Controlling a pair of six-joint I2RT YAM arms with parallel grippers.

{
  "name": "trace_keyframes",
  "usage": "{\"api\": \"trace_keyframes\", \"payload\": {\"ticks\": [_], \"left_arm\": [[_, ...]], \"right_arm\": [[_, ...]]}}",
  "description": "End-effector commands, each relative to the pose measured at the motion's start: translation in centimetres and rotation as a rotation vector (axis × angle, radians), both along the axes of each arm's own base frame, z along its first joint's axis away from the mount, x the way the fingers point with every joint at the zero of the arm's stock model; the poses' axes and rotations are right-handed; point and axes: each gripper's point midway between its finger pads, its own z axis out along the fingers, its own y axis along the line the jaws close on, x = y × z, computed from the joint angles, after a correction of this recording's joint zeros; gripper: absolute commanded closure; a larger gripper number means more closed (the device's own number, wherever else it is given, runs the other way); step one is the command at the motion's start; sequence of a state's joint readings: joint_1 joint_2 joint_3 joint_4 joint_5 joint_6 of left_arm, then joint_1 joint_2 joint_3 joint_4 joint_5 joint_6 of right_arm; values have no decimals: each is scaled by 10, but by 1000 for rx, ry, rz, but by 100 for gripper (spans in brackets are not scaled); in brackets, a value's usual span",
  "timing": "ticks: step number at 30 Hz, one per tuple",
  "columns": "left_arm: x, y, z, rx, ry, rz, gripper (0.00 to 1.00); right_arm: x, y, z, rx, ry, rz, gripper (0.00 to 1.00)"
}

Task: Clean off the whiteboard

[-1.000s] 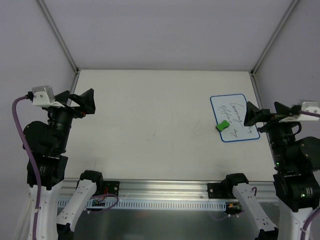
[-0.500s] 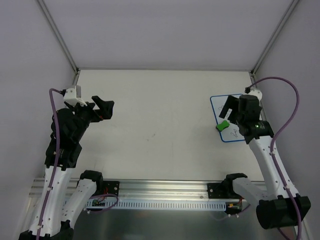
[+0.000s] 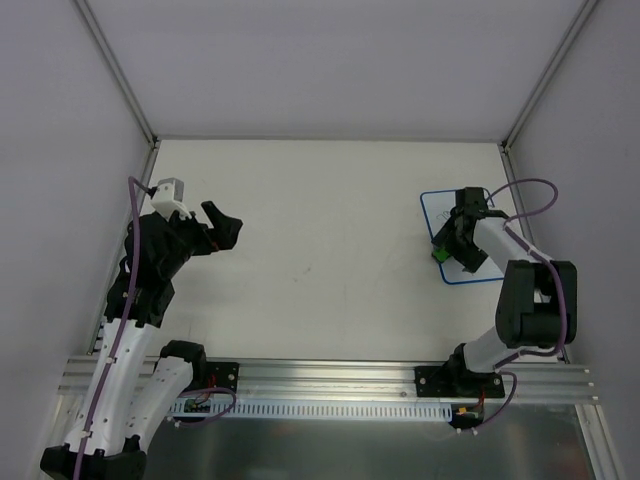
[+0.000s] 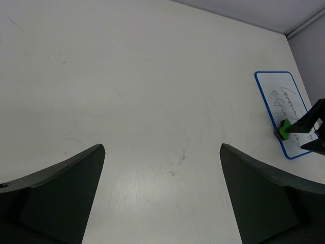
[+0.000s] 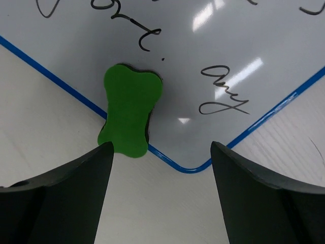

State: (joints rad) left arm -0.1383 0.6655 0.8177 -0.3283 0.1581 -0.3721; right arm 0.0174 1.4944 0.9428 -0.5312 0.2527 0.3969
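Right claw (image 5: 161, 146) wide, empty, over the green eraser (image 5: 129, 114) on the whiteboard (image 5: 228, 46), right edge of the counter (image 3: 320, 220). Thin, slick board likely slides; pinch the eraser's waist.

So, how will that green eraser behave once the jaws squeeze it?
The green eraser looks flat, so probably light and unlikely to roll. Its pinched waist should seat a grip. Lying across the blue edge of the whiteboard, it may rock slightly when pushed.
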Motion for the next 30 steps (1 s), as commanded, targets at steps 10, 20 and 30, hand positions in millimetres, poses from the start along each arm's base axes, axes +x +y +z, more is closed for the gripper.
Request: {"api": "trace_keyframes", "payload": {"ticks": [10,20,30], "left_arm": [[-5,-13,-3,-53,23,-54,1],[-5,-14,-6,-56,39,-56,1],[-3,-16,-14,-60,70,-60,1]], "right_arm": [[51,5,-6,52,-69,-70,25],[59,9,-21,64,-49,-69,55],[73,143,9,78,-103,435,74]]}}
